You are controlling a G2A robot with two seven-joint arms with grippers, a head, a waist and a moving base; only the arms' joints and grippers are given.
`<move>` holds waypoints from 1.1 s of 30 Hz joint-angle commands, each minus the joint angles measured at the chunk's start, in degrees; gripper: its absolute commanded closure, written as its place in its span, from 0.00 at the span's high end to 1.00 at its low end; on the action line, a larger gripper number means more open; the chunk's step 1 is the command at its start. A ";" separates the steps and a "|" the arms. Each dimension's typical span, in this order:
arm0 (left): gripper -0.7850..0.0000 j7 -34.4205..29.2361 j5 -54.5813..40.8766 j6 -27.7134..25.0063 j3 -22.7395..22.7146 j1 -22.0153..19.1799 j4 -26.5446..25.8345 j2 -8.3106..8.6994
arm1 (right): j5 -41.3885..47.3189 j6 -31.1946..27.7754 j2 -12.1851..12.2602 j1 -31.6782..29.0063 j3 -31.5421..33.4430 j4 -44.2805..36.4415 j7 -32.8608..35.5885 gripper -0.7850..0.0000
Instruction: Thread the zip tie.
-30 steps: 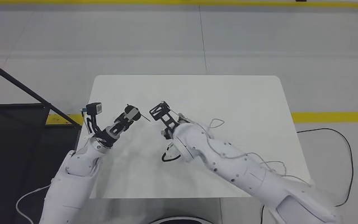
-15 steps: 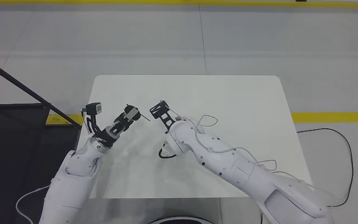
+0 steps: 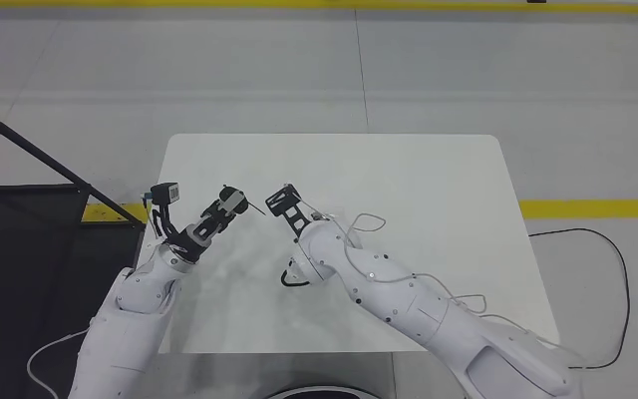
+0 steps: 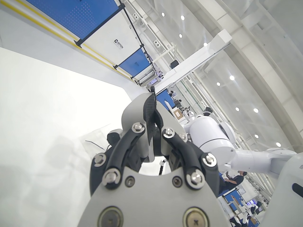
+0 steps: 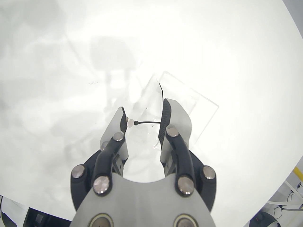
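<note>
Two hands hang over the left part of a white counter [image 3: 429, 180], tips facing each other across a small gap.

Left hand [image 4: 151, 101]: the black pads [image 4: 155, 119] are pressed flat together along their length, and a thin black strap is pinched between them. In the top view it is raised and tilted, its tip pointing toward the right hand [image 3: 283, 196].

Right hand: the fingers [image 5: 165, 119] are partly open and angled down at the counter.

Zip tie [image 5: 146, 123]: a thin black strap with a small head. In the right wrist view it crosses the gap between the parted fingers, with the head just beside one pad and the tail reaching the other. Whether either pad touches it cannot be told. In the top view it appears as a short dark line [image 3: 258, 207] between the two hands, just off the left hand's tip.

Clear plate [image 5: 201, 112]: a transparent rectangular sheet on the counter below the right hand. The strap overlaps one edge of it, but whether it rests on the plate cannot be told.
</note>
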 commanded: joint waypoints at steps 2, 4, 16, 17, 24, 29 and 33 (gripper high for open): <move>0.00 -0.09 -0.11 -0.05 0.08 -0.08 0.09 0.02 | -0.79 -0.43 -0.24 -0.40 0.66 0.04 0.41 0.42; 0.00 -0.15 -0.18 -0.07 0.13 -0.14 0.17 0.03 | -1.19 -0.78 -0.42 -0.65 1.15 0.10 0.62 0.41; 0.00 0.06 -0.67 0.14 0.24 -0.31 0.43 0.08 | -3.87 -3.08 -1.48 -2.20 3.53 0.42 1.55 0.21; 0.00 0.00 -0.72 0.18 0.27 -0.37 0.49 0.09 | -4.12 -3.18 -1.53 -2.39 3.78 0.31 1.62 0.18; 0.00 -0.07 -0.89 0.54 0.54 -0.72 0.74 0.09 | -6.87 -3.48 -1.74 -4.01 5.37 -1.27 2.16 0.15; 0.00 -0.23 -0.74 0.75 0.80 -1.04 0.90 0.09 | -9.96 -3.07 -1.64 -5.85 6.56 -3.65 2.69 0.13; 0.00 -0.29 -0.46 0.91 1.11 -1.33 0.89 0.07 | -12.71 -2.99 -1.27 -7.93 8.03 -6.74 2.68 0.03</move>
